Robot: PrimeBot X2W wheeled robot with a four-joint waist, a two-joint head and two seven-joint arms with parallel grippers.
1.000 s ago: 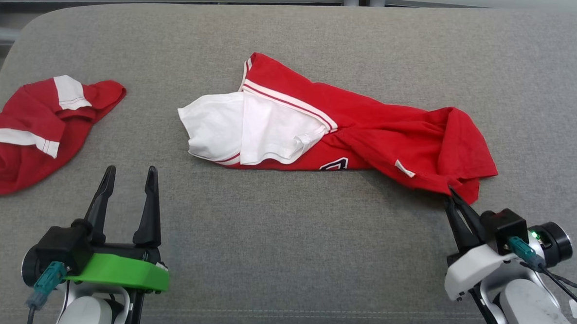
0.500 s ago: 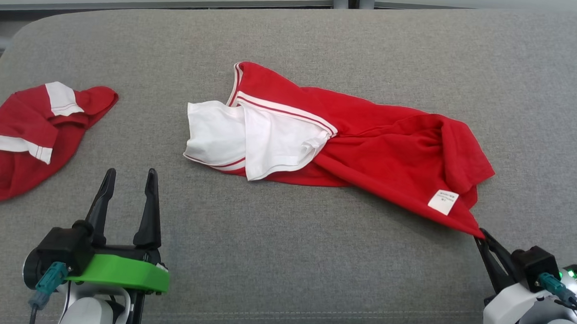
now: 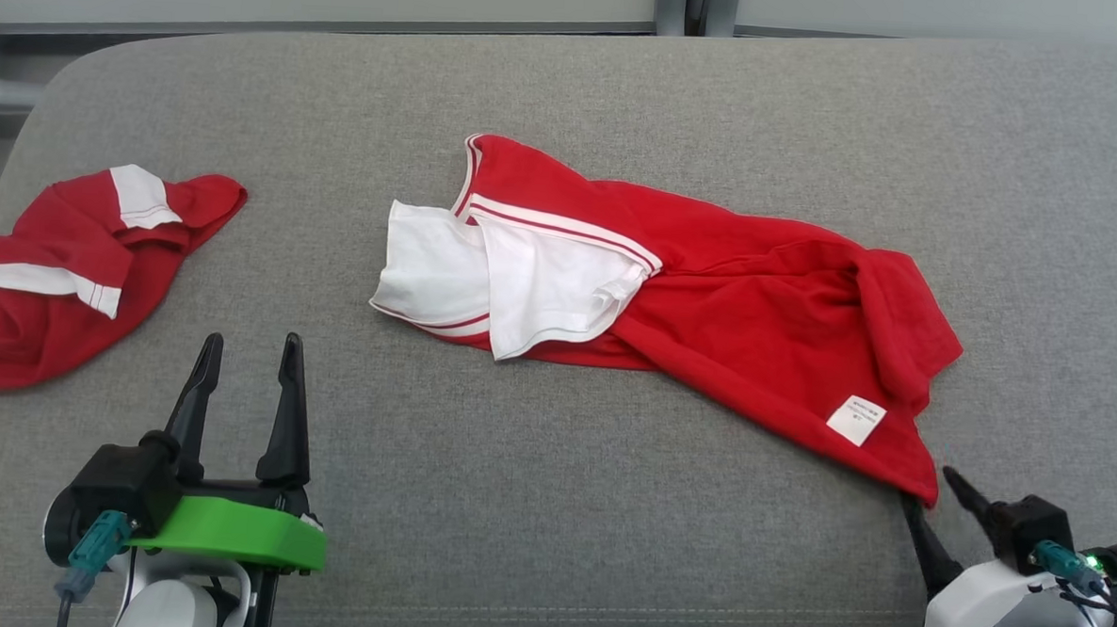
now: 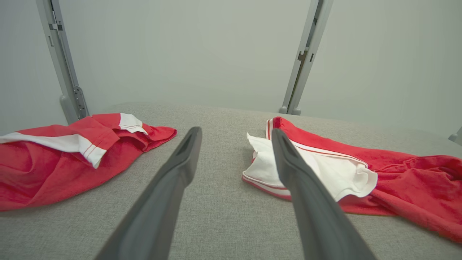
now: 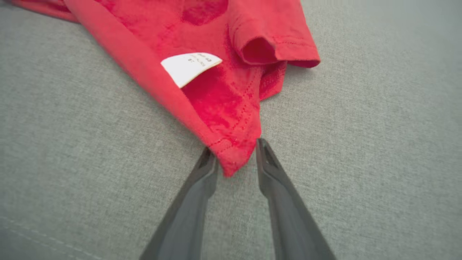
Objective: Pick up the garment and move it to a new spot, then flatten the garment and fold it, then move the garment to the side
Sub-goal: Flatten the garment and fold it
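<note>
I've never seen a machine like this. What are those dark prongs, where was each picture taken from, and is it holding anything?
It is a two-armed robot. One picture looks down from its head; the other two look along each wrist's fingers. The prongs are its grippers: the left gripper hovers open over a grey padded surface. A red and white shirt lies crumpled there, a second red garment further left. The right gripper has its fingers parted around the shirt's near corner, near a white label, so nothing looks gripped.
</note>
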